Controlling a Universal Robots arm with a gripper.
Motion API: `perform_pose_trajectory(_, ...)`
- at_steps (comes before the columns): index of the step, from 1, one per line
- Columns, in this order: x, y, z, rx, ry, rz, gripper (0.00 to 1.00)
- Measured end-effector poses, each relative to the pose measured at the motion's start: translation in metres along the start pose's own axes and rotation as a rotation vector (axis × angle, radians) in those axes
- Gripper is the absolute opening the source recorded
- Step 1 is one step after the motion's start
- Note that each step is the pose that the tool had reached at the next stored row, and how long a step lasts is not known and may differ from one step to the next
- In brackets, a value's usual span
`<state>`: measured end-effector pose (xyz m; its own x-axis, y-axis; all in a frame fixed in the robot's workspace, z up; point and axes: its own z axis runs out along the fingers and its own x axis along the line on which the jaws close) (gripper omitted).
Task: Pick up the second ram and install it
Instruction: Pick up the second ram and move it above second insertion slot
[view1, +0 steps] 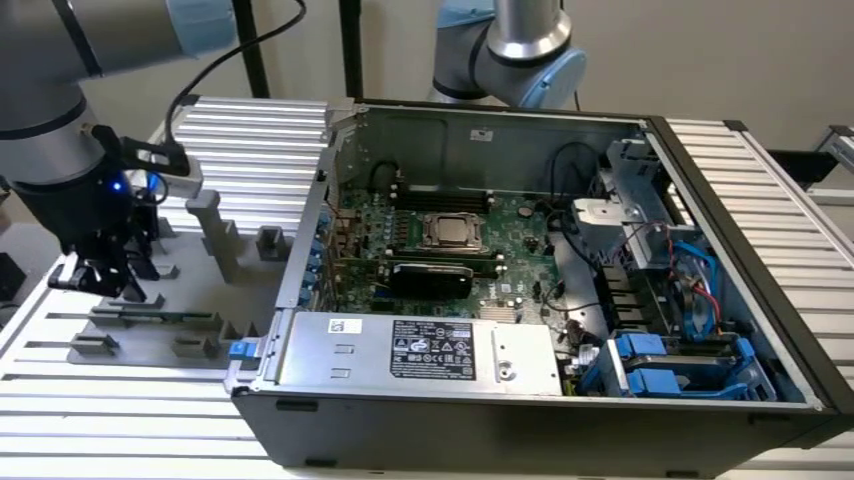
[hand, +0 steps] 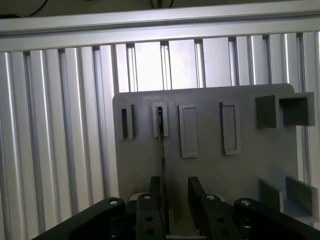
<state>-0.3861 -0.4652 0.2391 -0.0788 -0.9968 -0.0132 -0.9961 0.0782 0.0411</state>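
Straddling second ram (hand: 162, 155) | fingers (hand: 195, 196) apart | tray (hand: 240, 175) slot | label (view1: 434, 350) illegible

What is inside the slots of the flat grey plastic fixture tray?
One slot holds a thin circuit-board stick, seen edge-on, reaching between the black gripper's open fingers. The neighbouring slots look empty. Its lower end is covered.

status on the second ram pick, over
gripper open, low over fixture tray. second ram edge-on in its slot, between the fingers. nothing in the way.

Hand (hand: 174, 184), fingers (hand: 155, 194) apart, astride the edge-on second ram (hand: 162, 150) — grey fixture tray (hand: 210, 165) beneath
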Motion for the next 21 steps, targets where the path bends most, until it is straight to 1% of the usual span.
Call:
perform_pose_trajectory(3, 0.001, -0.0003, 0.0043, 0.0006, 0.0002, -0.01, 1.0)
perform_pose_trajectory(6, 0.003, -0.0006, 0.008, 0.0014, -0.0011, -0.018, 1.0)
perform_pose_trajectory(10, 0.006, -0.0009, 0.0121, 0.0035, -0.0047, -0.028, 1.0)
perform_pose_trajectory(14, 0.006, -0.0011, 0.0154, 0.0087, -0.0095, -0.042, 1.0)
perform_pose_trajectory(21, 0.007, -0.0027, 0.0235, 0.0092, -0.0102, -0.051, 1.0)
